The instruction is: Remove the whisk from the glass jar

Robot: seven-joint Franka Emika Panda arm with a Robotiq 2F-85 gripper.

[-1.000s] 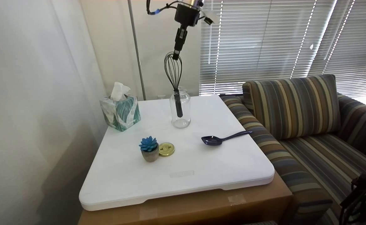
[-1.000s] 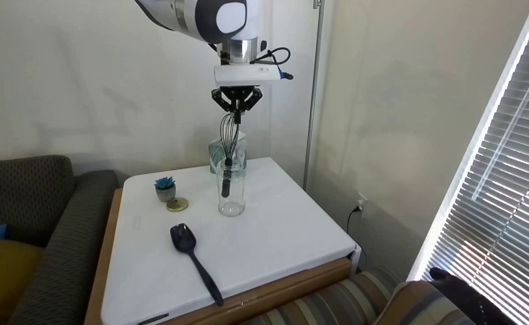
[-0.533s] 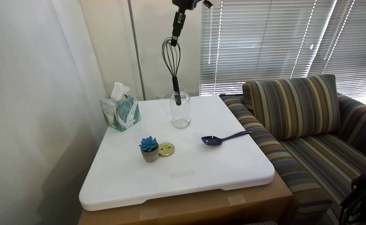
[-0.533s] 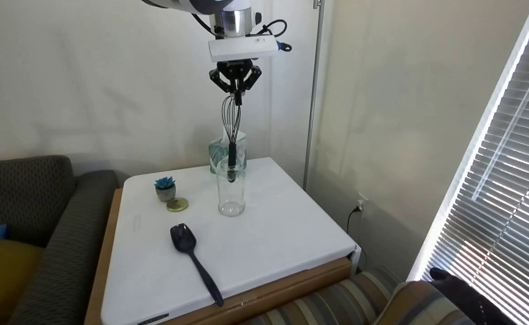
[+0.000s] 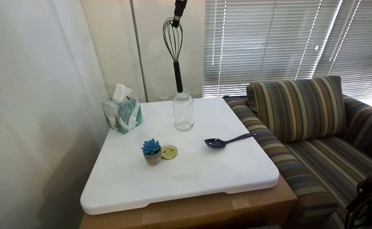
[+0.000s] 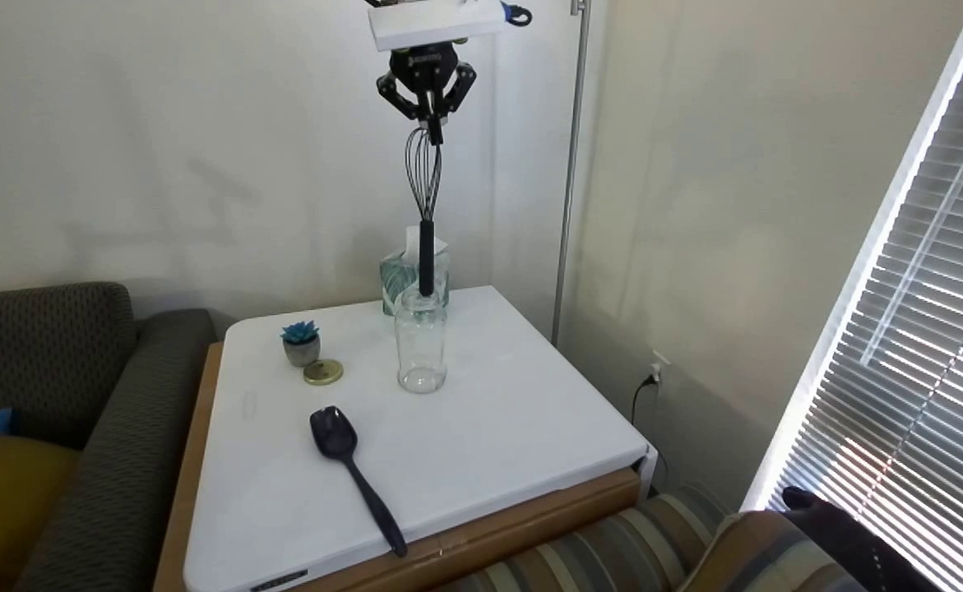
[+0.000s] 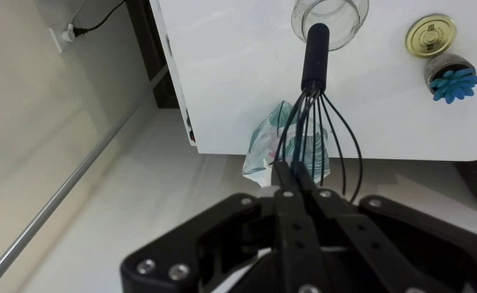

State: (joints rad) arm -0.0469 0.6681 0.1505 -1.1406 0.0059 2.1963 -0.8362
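The whisk hangs upright with its wire loops up and its dark handle [image 5: 177, 76] down; the handle also shows in an exterior view [image 6: 426, 259]. My gripper [image 6: 434, 136] is shut on the wire loops near their top; it also shows in an exterior view [image 5: 175, 23]. The glass jar [image 5: 183, 113] stands upright on the white table, also in an exterior view [image 6: 421, 349]. The handle's lower end is at the jar's mouth; I cannot tell if it is just inside or above. In the wrist view my gripper [image 7: 293, 166] pinches the wires, and the handle [image 7: 316, 57] overlaps the jar [image 7: 346, 26].
A teal tissue box [image 5: 124, 116] stands near the jar. A blue succulent pot [image 5: 153, 156], a gold lid [image 5: 169, 152] and a dark blue spoon [image 5: 217, 143] are on the white table [image 5: 205, 171]. A striped armchair [image 5: 287, 127] stands beside it.
My gripper has risen with the whisk in it. The whisk's handle has come up from deep inside the jar to its mouth. The jar has stayed in place.
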